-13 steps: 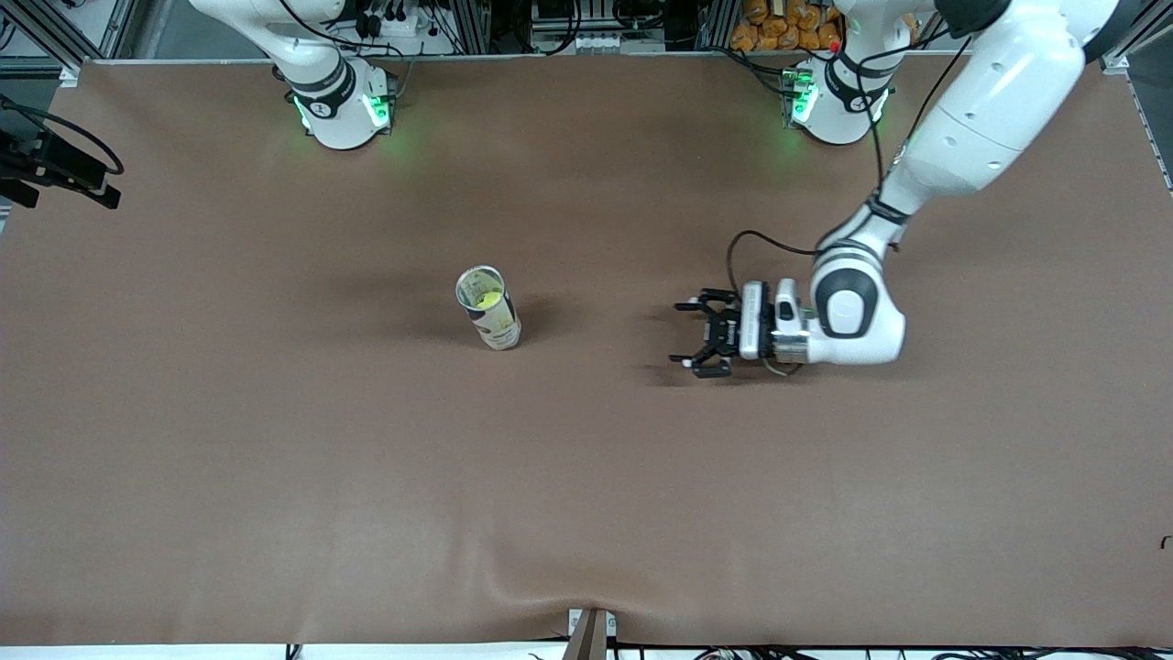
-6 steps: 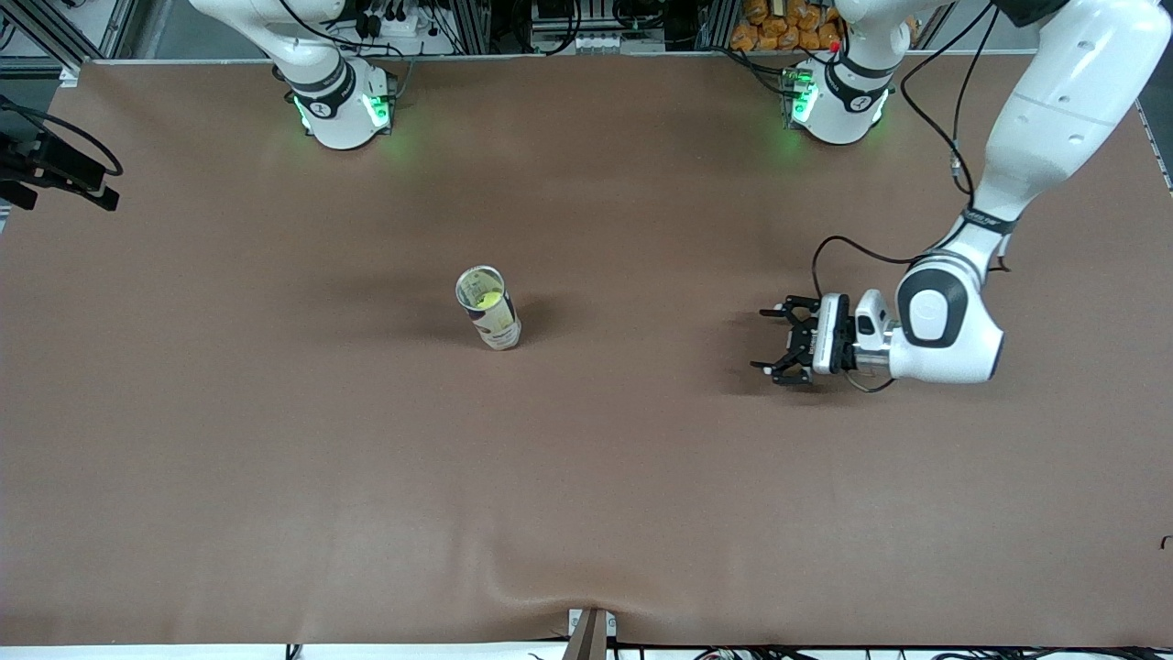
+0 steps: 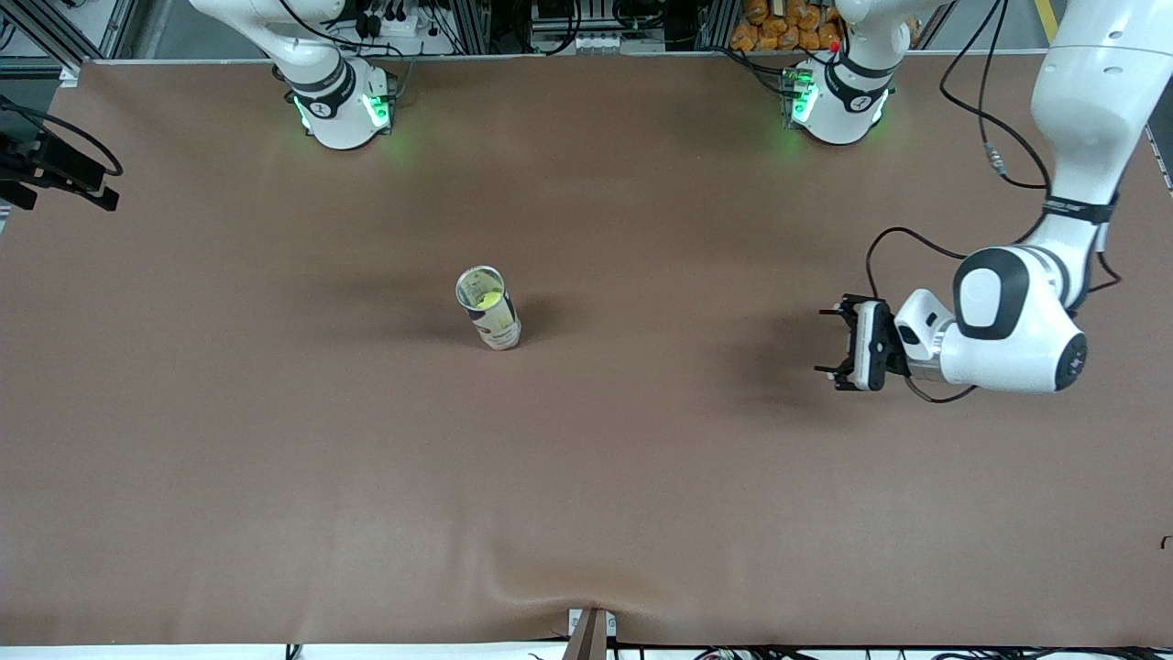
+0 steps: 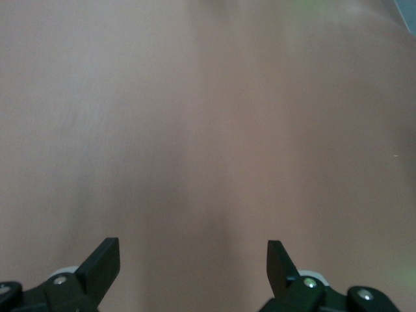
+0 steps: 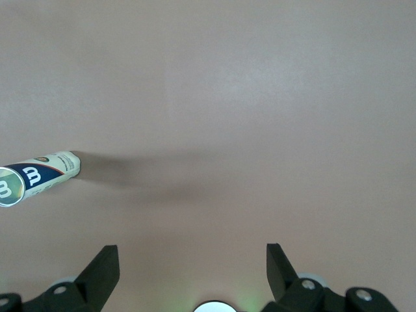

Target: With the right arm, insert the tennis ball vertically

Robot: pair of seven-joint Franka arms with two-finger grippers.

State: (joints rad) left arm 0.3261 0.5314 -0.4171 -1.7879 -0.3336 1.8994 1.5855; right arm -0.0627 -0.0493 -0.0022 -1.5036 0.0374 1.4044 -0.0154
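Brown table mat [image 3: 641, 504]: covers the whole work surface, wrinkled at the edge nearest the front camera.

Left arm [image 3: 1017, 330]: reaches in from its base and bends low over its own end of the table. Judged to be moving away from the can.

Left gripper [image 3: 829, 344]: hangs well above bare mat, fingers spread wide, holding nothing. Points toward the can, which stands well apart from it toward the right arm's end.

Right gripper [image 5: 192, 273]: at the left edge of the front view; seen also in its own wrist view, up over the mat with fingers wide and empty. Looks down on the can from well off to one side, not from above it.

Tennis ball can [image 3: 490, 312]: stands upright and alone near the middle of the table, open mouth up, white label with a dark band. Tall and narrow, so probably easy to topple. Main risk from here: a sweep by either arm clipping the rim and tipping it, spilling the ball.

Tennis ball [image 3: 490, 299]: yellow-green, visible through the mouth, sitting below the rim inside the can. Looks already inserted; free of both grippers.
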